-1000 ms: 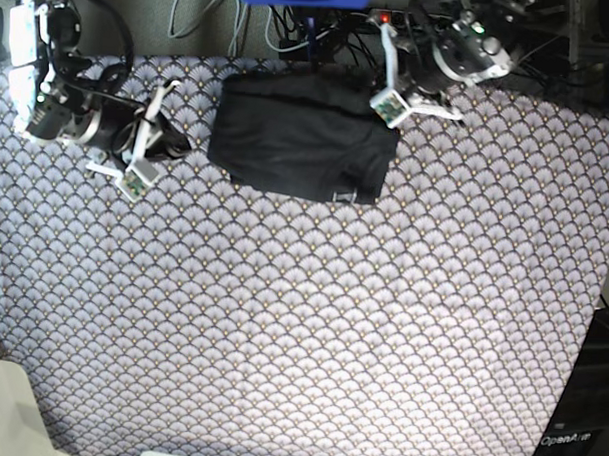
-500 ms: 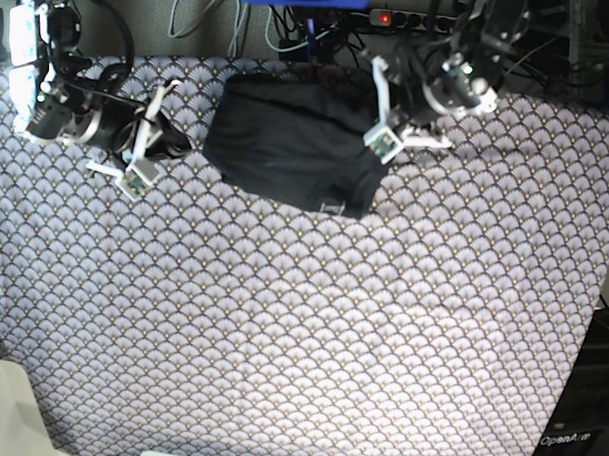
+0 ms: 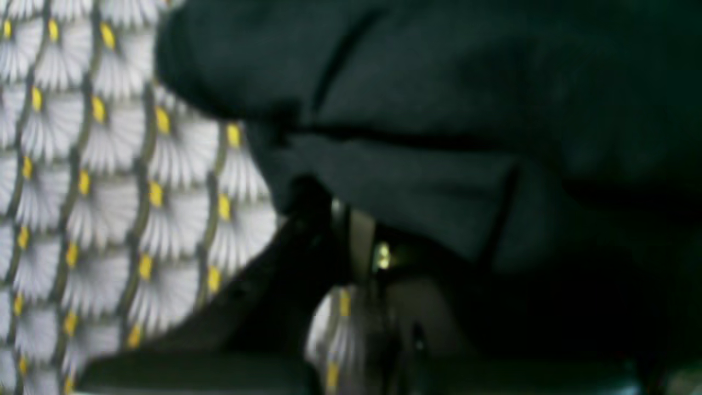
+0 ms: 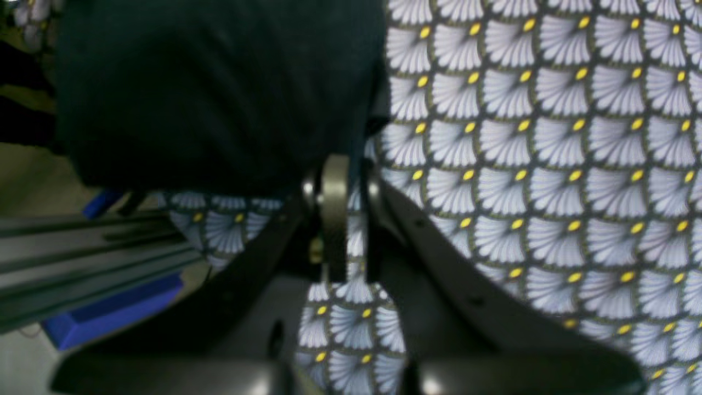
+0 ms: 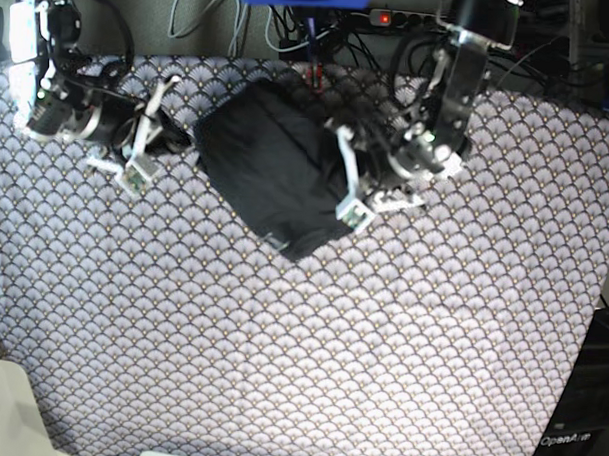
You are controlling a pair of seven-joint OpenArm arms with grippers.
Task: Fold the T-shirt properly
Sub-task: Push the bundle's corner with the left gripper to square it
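Currently the plain black short-sleeved cloth T-shirt (image 5: 272,167) lies as a compact, already doubled bundle near the far edge of the tabletop, set at a slant on the grey fan-patterned tablecloth (image 5: 300,348).

The left end effector (image 5: 351,195) is seen at the bundle's edge nearest that arm, its fingers pressed together and pinching a layered fold of the dark cloth, as the left wrist view shows (image 3: 351,241). The right end effector (image 5: 177,142) rests just beside the opposite edge of the T-shirt; its fingers are nearly pressed together, and in the right wrist view it cannot be told for certain whether a thin hem of the black cloth is nipped between them (image 4: 351,181).

The step in hand is judged to be the squaring and positioning of the folded bundle. It is best done with the pinched edge kept low, so that the layers are not peeled apart, and with both edges moved evenly so that the folds stay aligned. The tablecloth should not be dragged along underneath.
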